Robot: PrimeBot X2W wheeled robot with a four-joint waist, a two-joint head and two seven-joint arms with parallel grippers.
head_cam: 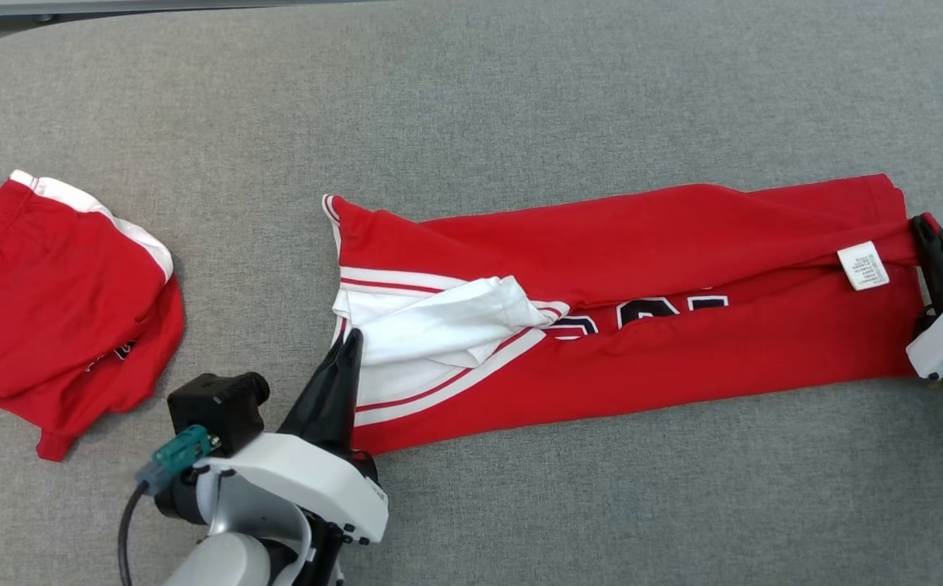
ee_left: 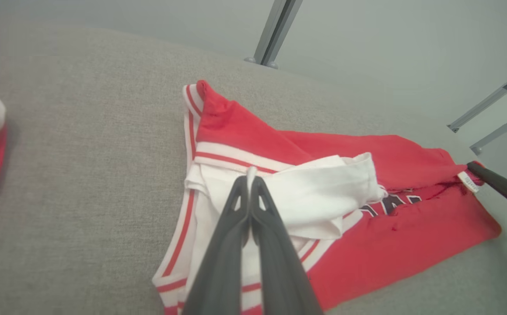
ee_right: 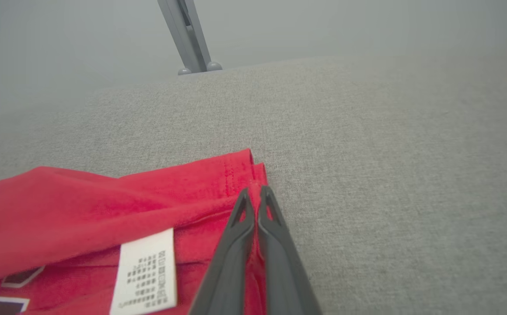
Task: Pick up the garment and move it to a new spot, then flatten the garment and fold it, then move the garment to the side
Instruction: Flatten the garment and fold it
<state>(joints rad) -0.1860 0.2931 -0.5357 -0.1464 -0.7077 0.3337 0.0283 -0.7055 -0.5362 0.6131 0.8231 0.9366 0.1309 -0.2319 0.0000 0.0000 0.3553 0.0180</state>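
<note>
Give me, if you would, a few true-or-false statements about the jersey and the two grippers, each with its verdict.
1. The left gripper is shut on white fabric at one end of the red jersey. True.
2. The right gripper hovers open, clear of the jersey. False: the right gripper is shut on the red hem at the other end.
3. A white care label shows near the end that the right gripper holds. True.
4. The second red garment lies on top of the jersey. False: the second red garment lies apart from it, to the left on the grey padded surface.
</note>
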